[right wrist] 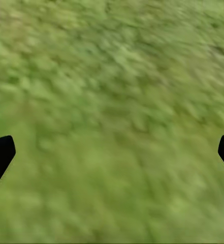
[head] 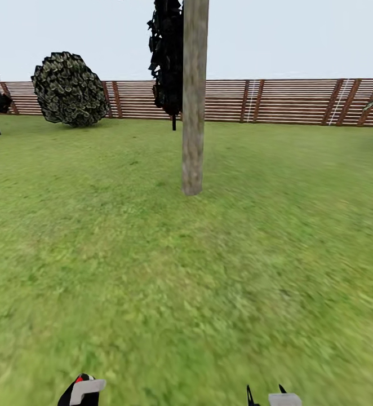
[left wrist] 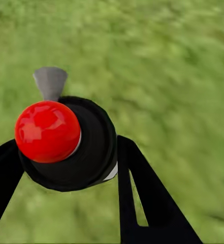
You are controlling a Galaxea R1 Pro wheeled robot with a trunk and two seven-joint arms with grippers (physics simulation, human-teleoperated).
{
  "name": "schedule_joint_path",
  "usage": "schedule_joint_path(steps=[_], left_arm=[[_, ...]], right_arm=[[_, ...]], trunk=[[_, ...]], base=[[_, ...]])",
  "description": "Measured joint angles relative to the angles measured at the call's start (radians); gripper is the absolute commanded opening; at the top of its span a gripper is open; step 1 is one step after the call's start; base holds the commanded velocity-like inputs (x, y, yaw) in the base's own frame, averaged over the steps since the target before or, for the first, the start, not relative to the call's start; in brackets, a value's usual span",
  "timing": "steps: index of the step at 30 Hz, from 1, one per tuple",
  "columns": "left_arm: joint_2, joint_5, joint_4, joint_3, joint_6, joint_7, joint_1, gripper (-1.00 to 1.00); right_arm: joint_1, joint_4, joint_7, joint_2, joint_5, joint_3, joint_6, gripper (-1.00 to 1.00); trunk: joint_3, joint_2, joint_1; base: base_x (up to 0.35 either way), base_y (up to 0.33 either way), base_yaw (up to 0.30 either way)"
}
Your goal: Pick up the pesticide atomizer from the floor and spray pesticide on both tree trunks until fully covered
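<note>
Left gripper (left wrist: 66,152) is clenched on the atomizer (left wrist: 71,145): in the left wrist view its two black fingers (left wrist: 142,193) flank the dark bottle body, one on each side and touching it. The red top (left wrist: 46,130) faces the camera, and a small grey nozzle (left wrist: 50,81) projects past it over the grass. In the head view I see the same gripper (head: 80,392) at the lower left edge, with a sliver of red beside a pale grey piece.

Right gripper (right wrist: 112,147) is released and holds nothing; its dark fingertips (right wrist: 0,155) stand wide apart at the two sides of the right wrist view, with blurred lawn (head: 152,270) between them. In the head view it (head: 268,397) sits at the lower right edge.

Ahead, a pale mottled trunk (head: 194,96) rises upright from the lawn, well apart from both grippers, roughly centred between them. Behind it stand a dark narrow tree (head: 167,56), a round bush (head: 68,87) to the left, and a slatted wooden fence (head: 288,101) along the far edge.
</note>
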Motion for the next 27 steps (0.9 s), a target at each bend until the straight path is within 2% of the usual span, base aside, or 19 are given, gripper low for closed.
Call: schedule_joint_path(steps=[27], left_arm=[[0.0, 0.0, 0.0, 0.0, 0.0, 0.0, 0.0, -1.0]], right_arm=[[0.0, 0.0, 0.0, 0.0, 0.0, 0.0, 0.0, 1.0]], trunk=[[0.0, 0.0, 0.0]], base=[[0.342, 0.0, 0.0]])
